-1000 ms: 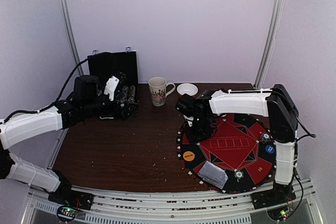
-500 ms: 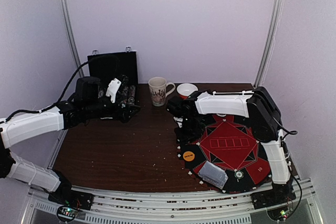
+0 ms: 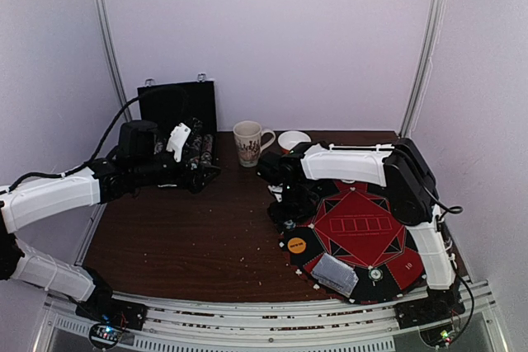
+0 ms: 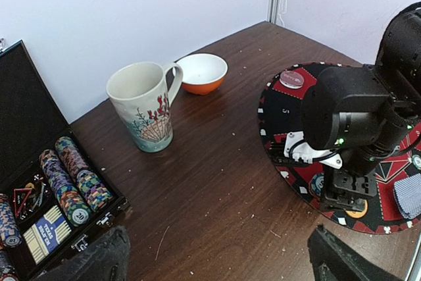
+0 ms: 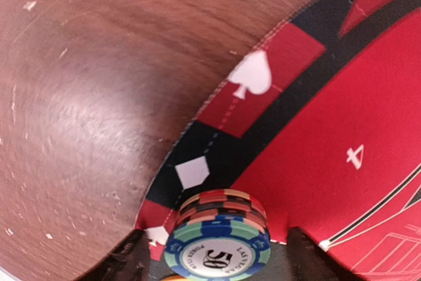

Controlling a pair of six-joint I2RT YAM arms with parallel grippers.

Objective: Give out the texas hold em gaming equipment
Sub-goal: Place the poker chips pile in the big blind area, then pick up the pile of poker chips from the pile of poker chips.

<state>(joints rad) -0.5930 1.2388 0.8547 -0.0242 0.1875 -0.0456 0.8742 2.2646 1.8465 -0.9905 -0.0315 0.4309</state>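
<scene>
In the right wrist view a short stack of striped-edge poker chips (image 5: 217, 235), a green-and-blue "50" on top, stands on the mat's left rim. My right gripper (image 5: 220, 258) is open, one finger either side of the stack with a gap on each. In the top view it (image 3: 287, 213) points down at that rim. An orange button disc (image 3: 296, 245), the grey-backed cards (image 3: 334, 272) and a few chips (image 3: 375, 273) lie on the mat. My left gripper (image 4: 223, 261) is open and empty over bare table beside the open case. More chips (image 4: 66, 179) fill the case.
The round red-and-black mat (image 3: 388, 204) covers the right of the table. The black hinged case (image 3: 177, 105) stands open at the back left. A patterned mug (image 3: 248, 143) and a small orange bowl (image 3: 294, 140) stand at the back middle. Crumbs dot the brown table.
My right arm has swung left across the mat, from its inner part to the left rim. My left arm has barely moved.
</scene>
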